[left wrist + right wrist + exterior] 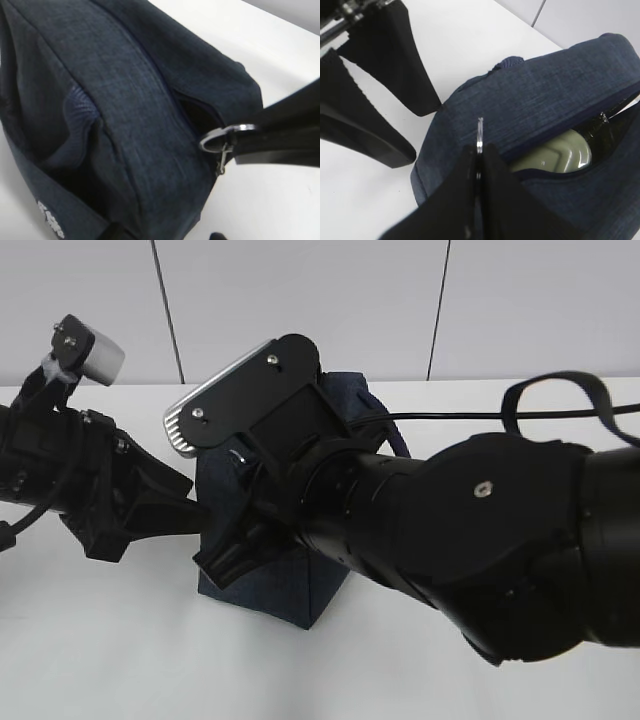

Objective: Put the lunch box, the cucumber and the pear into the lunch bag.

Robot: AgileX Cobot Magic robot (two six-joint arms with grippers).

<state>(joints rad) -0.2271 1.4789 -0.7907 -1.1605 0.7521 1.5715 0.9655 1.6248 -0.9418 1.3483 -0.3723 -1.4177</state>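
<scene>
R end effector (479, 150) clamps ring pull (220, 137) of lunch bag (290, 585); L end effector (395, 115) released; lunch box (555, 152) inside.

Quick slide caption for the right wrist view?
Right hand shut on the silver ring pull of the navy lunch bag, pale green lunch box lid visible through the partly open zipper.

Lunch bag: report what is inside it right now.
Through the part-open zipper of the lunch bag, the pale green lunch box shows. The fabric hides the rest of the interior, so cucumber and pear cannot be confirmed.
</scene>
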